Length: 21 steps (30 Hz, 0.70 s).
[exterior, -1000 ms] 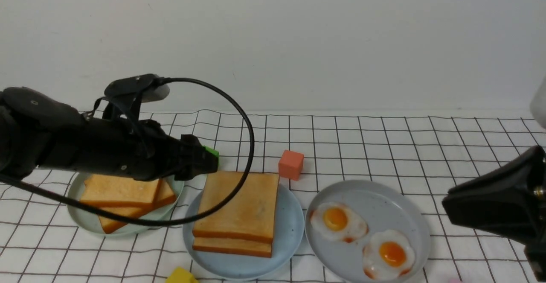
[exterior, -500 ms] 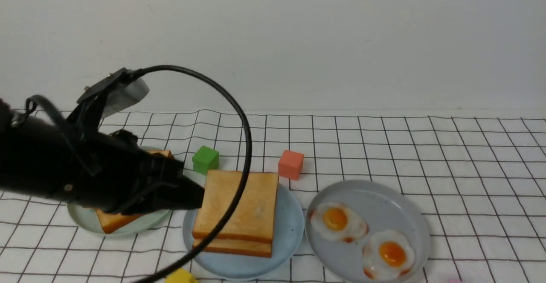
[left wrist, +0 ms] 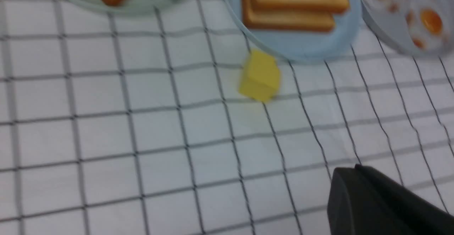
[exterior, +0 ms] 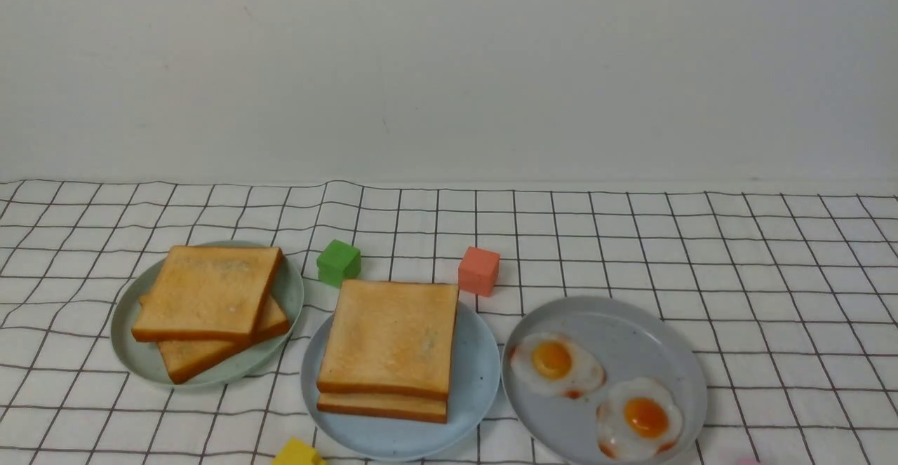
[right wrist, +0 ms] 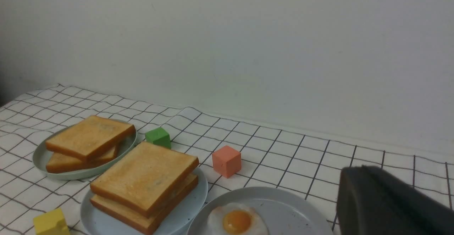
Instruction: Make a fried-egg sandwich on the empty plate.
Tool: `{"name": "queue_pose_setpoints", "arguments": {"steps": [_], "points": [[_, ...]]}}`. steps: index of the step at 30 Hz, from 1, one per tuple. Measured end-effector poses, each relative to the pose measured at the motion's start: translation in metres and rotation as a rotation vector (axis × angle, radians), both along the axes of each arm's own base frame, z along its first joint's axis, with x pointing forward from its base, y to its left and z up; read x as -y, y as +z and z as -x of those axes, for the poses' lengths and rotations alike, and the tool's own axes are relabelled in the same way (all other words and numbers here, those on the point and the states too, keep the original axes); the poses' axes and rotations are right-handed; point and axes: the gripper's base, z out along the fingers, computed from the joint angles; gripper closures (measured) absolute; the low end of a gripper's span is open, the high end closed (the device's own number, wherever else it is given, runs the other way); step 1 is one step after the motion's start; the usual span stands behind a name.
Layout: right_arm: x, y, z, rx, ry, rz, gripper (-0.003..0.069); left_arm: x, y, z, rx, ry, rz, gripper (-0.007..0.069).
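Note:
Two golden toast slices (exterior: 389, 335) lie stacked on the round light blue plate (exterior: 477, 374) in the middle of the checked cloth. The crusts hide what is between them, so I cannot tell whether an egg is there. Two fried eggs (exterior: 554, 363) with orange yolks rest on the grey plate (exterior: 631, 311) to the right. Neither arm shows in the front view. My left gripper (left wrist: 354, 167) hangs shut and empty over bare cloth near the yellow cube (left wrist: 260, 75). My right gripper (right wrist: 361, 168) is shut and empty, beside the grey plate (right wrist: 283, 199).
A pale green plate (exterior: 133, 360) at the left carries two more toast slices (exterior: 207, 290). A green cube (exterior: 339, 261) and an orange-red cube (exterior: 479, 270) stand behind the plates. The yellow cube (exterior: 298, 453) sits in front of the light blue plate. A white wall closes the back.
Both arms have drawn back out of the front view. The left one left the space over the toast plates, and its jaws closed with nothing in them. The toast stacks have not moved.

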Motion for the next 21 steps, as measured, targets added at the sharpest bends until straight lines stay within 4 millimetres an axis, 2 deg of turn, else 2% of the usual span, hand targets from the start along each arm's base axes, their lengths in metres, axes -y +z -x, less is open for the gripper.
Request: {"name": "queue_pose_setpoints", "arguments": {"steps": [1, 3, 6, 11, 21], "points": [[0.0, 0.0, 0.0, 0.0, -0.001, 0.001, 0.0666, -0.001, 0.001, 0.001, 0.013, 0.006, -0.001, 0.0638], [0.0, -0.001, 0.0, -0.002, -0.003, -0.003, 0.0665, -0.01, 0.008, 0.015, 0.187, 0.068, -0.01, 0.0638], [0.0, -0.001, 0.0, -0.002, -0.004, -0.003, 0.0663, -0.015, 0.011, 0.027, 0.285, 0.091, -0.004, 0.0638], [0.0, -0.001, 0.0, -0.002, -0.004, -0.003, 0.066, -0.016, 0.009, 0.037, 0.301, 0.091, 0.005, 0.0638], [0.0, -0.001, 0.0, -0.003, -0.004, -0.003, 0.0653, -0.017, 0.006, 0.033, 0.315, 0.098, -0.009, 0.0638]]}}
